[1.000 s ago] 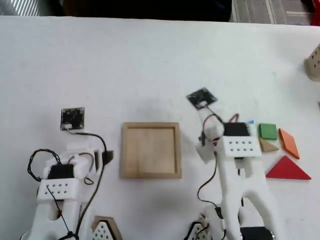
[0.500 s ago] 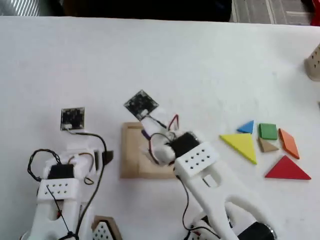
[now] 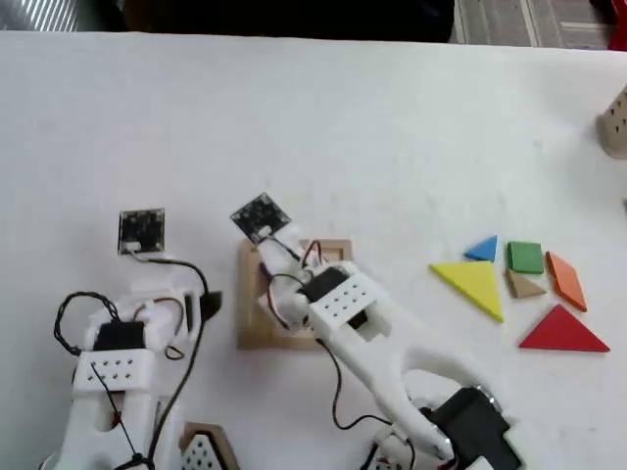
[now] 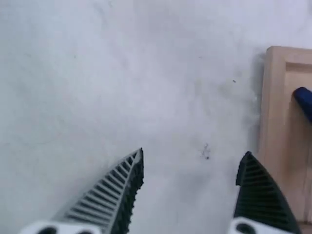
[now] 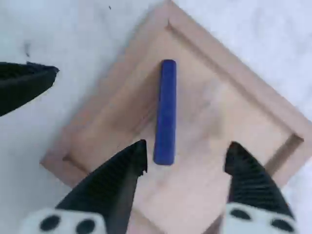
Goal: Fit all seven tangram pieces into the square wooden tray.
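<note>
The blue tangram piece, on edge in the square wooden tray, is judged light and rigid; its faces are best pinched by the wide-open right gripper.

Wooden tray in the lower middle of the high view, right gripper above it, one piece inside the tray, six pieces close together at the right, left gripper just left of the tray.
</note>
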Robot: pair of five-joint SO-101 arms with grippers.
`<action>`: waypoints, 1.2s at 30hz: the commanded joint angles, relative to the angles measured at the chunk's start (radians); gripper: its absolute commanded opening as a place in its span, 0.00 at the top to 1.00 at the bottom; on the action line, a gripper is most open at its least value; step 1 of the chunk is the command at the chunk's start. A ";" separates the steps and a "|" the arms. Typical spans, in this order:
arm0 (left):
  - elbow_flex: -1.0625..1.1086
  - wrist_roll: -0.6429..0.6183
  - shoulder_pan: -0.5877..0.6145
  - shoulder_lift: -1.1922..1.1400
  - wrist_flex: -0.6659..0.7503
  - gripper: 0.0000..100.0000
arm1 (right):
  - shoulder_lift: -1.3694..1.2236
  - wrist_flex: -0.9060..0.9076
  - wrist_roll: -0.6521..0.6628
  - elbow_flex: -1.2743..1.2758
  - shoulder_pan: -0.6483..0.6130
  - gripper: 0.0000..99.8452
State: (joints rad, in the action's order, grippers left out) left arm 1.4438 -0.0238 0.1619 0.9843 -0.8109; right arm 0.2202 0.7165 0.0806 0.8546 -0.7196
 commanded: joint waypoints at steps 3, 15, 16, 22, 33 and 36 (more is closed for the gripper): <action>-0.052 -0.008 0.005 -0.004 0.025 0.69 | 0.073 0.140 -0.003 -0.110 0.059 0.67; -0.054 -0.017 -0.071 -0.002 0.025 0.70 | 0.423 0.298 -0.005 -0.026 0.501 0.67; -0.057 -0.018 -0.088 -0.002 0.025 0.70 | 0.446 0.298 -0.006 -0.006 0.526 0.67; -0.060 -0.160 -0.214 -0.002 0.026 0.70 | 0.522 0.248 -0.008 0.118 0.707 0.81; -0.074 -0.238 -0.458 -0.010 0.226 0.98 | 0.522 0.127 0.069 0.216 0.972 0.92; -0.104 -0.238 -0.549 -0.012 0.258 0.98 | 0.522 0.127 0.074 0.218 0.981 0.92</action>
State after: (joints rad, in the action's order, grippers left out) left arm 1.4254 -0.2524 -0.2770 0.9766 -0.6191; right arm 0.7158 0.8638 0.1373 1.0787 0.2455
